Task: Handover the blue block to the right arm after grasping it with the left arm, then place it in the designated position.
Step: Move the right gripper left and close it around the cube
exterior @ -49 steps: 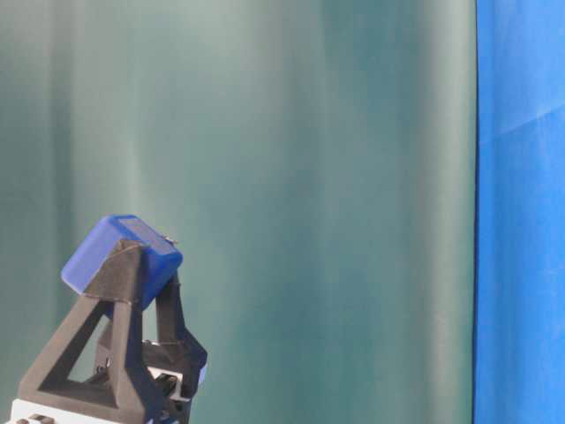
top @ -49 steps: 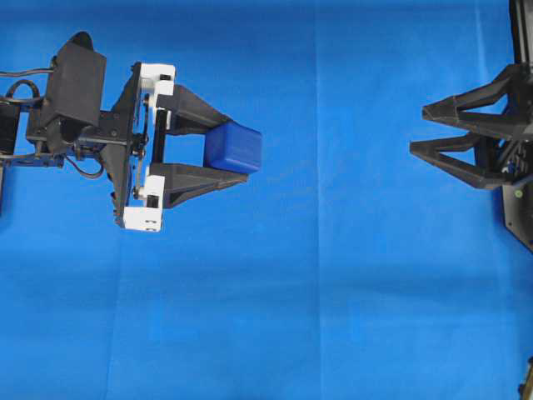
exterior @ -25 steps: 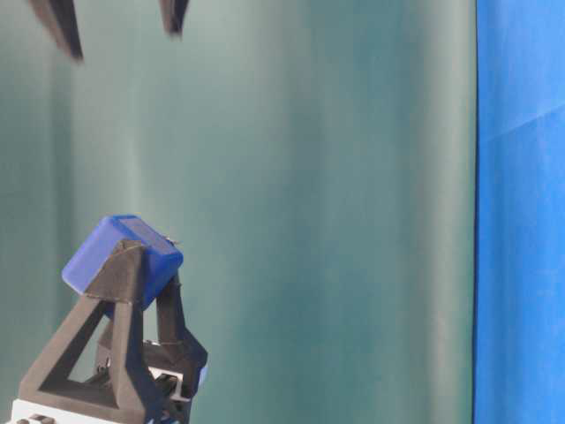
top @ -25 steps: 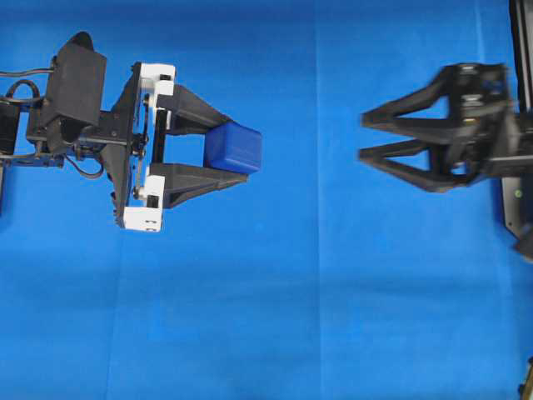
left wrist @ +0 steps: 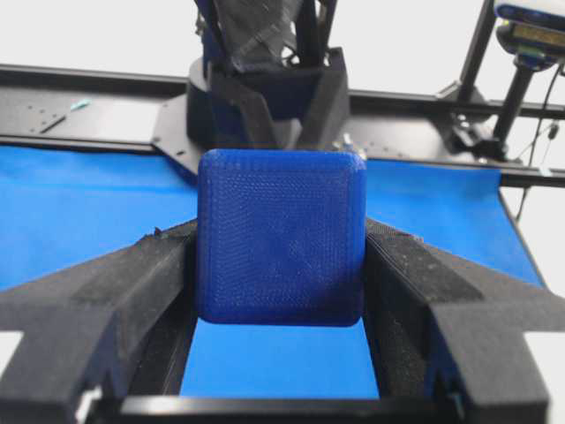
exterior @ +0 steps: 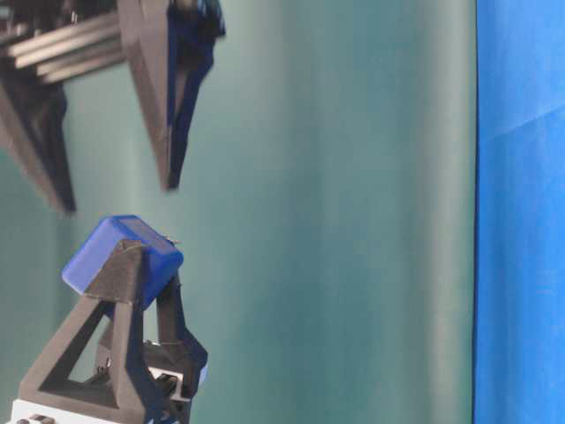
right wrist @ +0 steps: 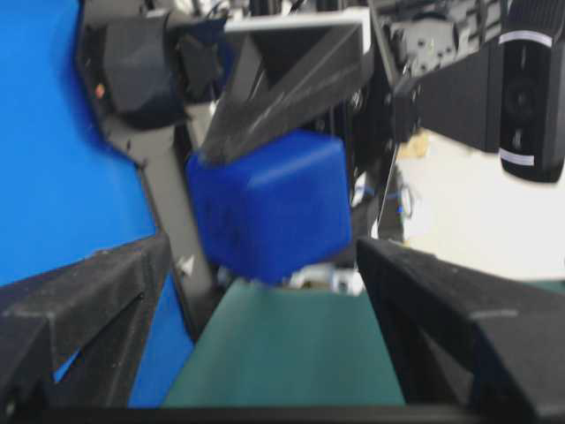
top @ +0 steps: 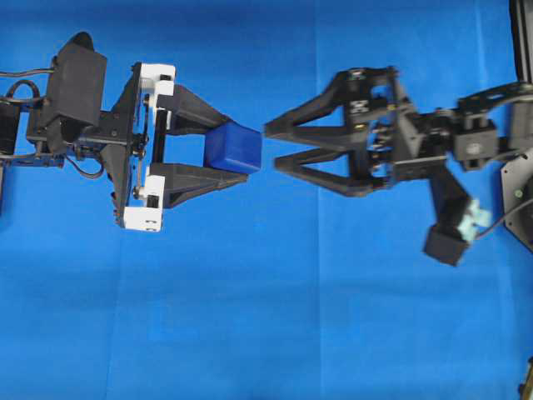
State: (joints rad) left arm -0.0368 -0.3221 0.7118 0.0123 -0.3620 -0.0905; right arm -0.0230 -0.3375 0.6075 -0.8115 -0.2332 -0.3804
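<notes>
The blue block is a small dark-blue cube with rounded edges, held above the cloth. My left gripper, with white brackets, is shut on it near the fingertips; the left wrist view shows the blue block pinched between both black fingers. My right gripper, all black, stands open just right of the block, tips pointing at it and a small gap apart. From the right wrist, the blue block sits ahead of the open right gripper. At table level, the right gripper faces the blue block at about the same height.
Blue cloth covers the table. A teal backdrop fills the table-level view. The right arm's elbow and a dark box hang right of centre. A black frame and camera stands border the table's far side.
The right gripper has swept left from the right edge to just short of the block, still open. The left gripper and the block have not moved.
</notes>
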